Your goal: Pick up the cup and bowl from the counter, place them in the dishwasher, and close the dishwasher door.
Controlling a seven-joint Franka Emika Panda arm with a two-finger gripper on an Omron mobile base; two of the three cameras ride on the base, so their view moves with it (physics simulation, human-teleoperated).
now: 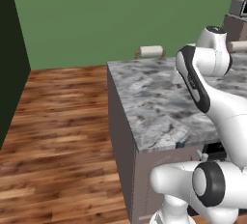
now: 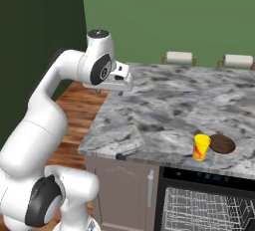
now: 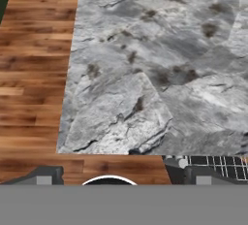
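Yellow cup (image 2: 201, 147) touching bowl (image 2: 221, 144); gripper (image 2: 127, 82) well apart

Our arm rises from the base, bends at the elbow and reaches forward, with the wrist held high above the near left part of the bench (image 2: 149, 105). Our gripper (image 2: 107, 90) points straight down, holding nothing. The jaws stand wide open.
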